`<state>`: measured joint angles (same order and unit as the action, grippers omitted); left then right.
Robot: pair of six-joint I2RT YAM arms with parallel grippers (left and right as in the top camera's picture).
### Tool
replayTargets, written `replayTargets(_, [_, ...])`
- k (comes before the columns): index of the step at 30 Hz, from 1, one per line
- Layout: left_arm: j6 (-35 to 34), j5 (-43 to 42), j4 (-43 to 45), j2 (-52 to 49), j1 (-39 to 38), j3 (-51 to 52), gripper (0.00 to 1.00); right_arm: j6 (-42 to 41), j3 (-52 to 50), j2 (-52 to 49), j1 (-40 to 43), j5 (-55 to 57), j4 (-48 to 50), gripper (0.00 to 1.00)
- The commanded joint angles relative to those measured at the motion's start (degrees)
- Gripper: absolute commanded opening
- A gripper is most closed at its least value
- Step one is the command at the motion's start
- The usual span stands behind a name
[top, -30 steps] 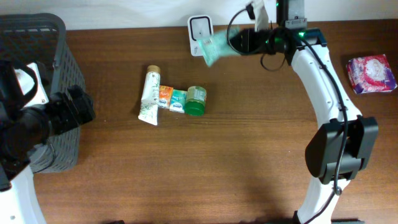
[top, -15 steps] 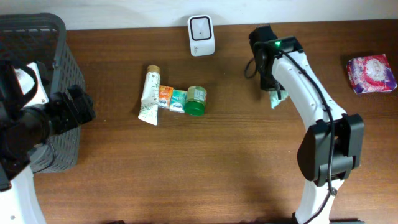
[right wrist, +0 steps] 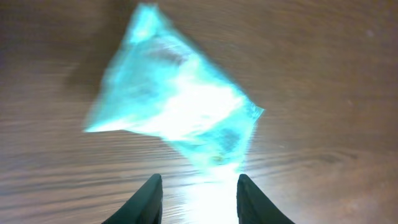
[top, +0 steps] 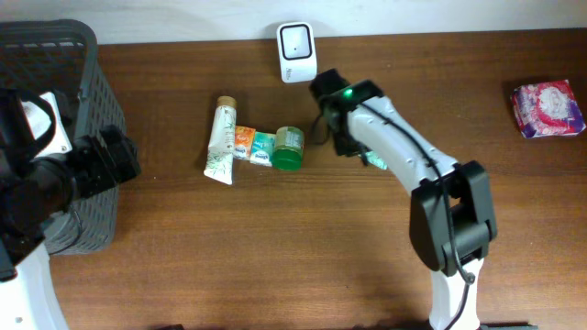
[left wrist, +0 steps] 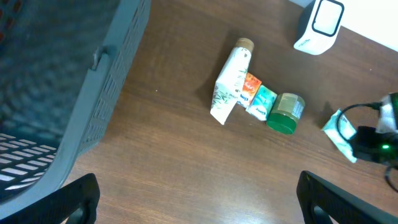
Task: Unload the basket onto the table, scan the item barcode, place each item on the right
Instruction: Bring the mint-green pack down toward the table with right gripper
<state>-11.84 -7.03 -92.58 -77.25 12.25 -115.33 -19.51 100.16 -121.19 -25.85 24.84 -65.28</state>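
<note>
I'm watching dark wood counter (top: 275,247), white backdrop (top: 183,23) bordering far edge; right tool (right wrist: 199,190) standing parted just behind teal packet (right wrist: 174,106), left tool (left wrist: 199,202) gaping wide.

Left hand (left wrist: 198,186) hangs wide open; right hand (right wrist: 199,190) low, partly open, seemingly gripping nothing.

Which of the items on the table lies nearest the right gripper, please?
The pale teal packet, lying just ahead of the right gripper. The white tube and green jar lie together in a separate row, and the pink packet sits farthest away.
</note>
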Motion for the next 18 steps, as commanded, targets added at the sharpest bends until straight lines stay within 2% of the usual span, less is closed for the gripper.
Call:
replayTargets(1, [-0.55,0.0,-0.09,0.09,0.28,0.13,0.99,-0.26,0.2,-0.74,-3.89,1.44,0.96,0.34])
replayTargets(2, [-0.55,0.0,-0.09,0.09,0.28,0.13,0.99,-0.26,0.2,-0.74,-4.79,4.04,0.94,0.39])
replayTargets(3, [-0.55,0.0,-0.09,0.09,0.28,0.13,0.99,-0.26,0.2,-0.74,-5.05,6.01,0.85,0.52])
replayTargets(4, [-0.55,0.0,-0.09,0.09,0.28,0.13,0.99,-0.26,0.24,-0.74,-5.03,7.96,0.74,0.6])
replayTargets(6, [-0.55,0.0,-0.09,0.09,0.28,0.13,0.99,0.7,0.24,-0.74,-3.91,9.01,0.81,0.62])
replayTargets(8, [-0.55,0.0,-0.09,0.09,0.28,0.13,0.99,5.77,0.24,-0.74,-2.29,8.26,1.51,0.63])
replayTargets(12, [-0.55,0.0,-0.09,0.09,0.28,0.13,0.99,30.38,0.22,-1.03,0.57,-7.1,3.63,0.67])
replayTargets(13, [-0.55,0.0,-0.09,0.09,0.28,0.13,0.99,33.2,0.09,-1.05,1.03,-9.79,3.65,0.67])
replayTargets(18, [-0.55,0.0,-0.09,0.09,0.28,0.13,0.99,37.73,-4.66,-1.07,2.82,-8.15,8.66,0.67])
